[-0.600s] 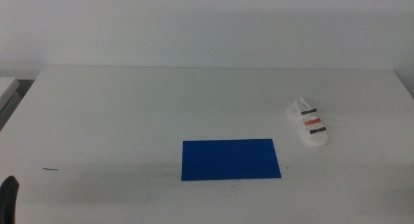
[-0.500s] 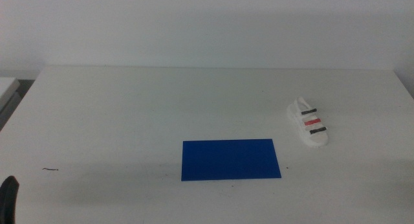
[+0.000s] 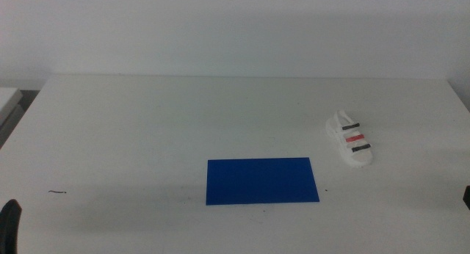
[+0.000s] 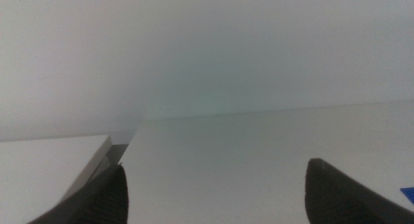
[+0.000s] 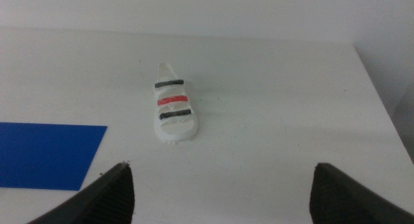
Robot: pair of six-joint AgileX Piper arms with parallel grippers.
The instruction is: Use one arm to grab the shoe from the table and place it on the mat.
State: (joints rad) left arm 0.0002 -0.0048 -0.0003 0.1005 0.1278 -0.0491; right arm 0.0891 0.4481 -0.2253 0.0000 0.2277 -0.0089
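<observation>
The right claw (image 5: 220, 198) is spread wide above the desk (image 3: 147, 122), with the shoe (image 5: 173, 111) lying ahead of it. The shoe (image 3: 350, 139) sits at about two o'clock from the mat (image 3: 261, 180), well apart. The left claw (image 4: 213, 195) waits, also spread.

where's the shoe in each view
Middle view: the shoe lies on the table, right of the mat.
Right wrist view: centre, ahead of the open right hand.
Left wrist view: not in it.
Shared landmark: the blue mat, whose corner also shows in the left wrist view.
</observation>
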